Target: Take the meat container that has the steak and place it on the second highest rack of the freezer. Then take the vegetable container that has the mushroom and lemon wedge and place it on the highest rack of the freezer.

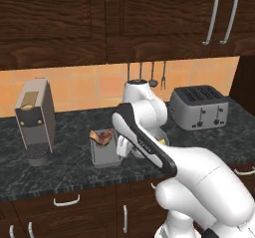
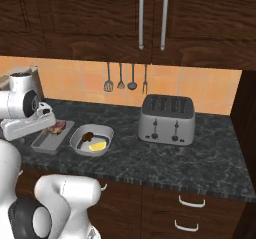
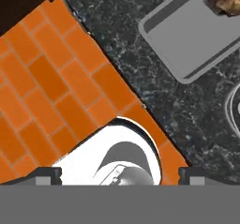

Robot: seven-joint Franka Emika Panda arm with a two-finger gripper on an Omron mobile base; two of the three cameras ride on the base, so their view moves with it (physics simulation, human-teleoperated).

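Observation:
The meat container is a flat grey rectangular tray on the dark counter, with the steak at its far end. In the left base view the same tray and steak lie just left of my arm. The vegetable container is a grey oval dish right of the tray, holding the dark mushroom and the yellow lemon wedge. My gripper hangs open over the floor in front of the counter, holding nothing. The freezer and its racks are out of view.
A silver toaster stands to the right on the counter and a coffee machine to the left. Utensils hang on the orange tiled wall. Dark wall cabinets hang overhead.

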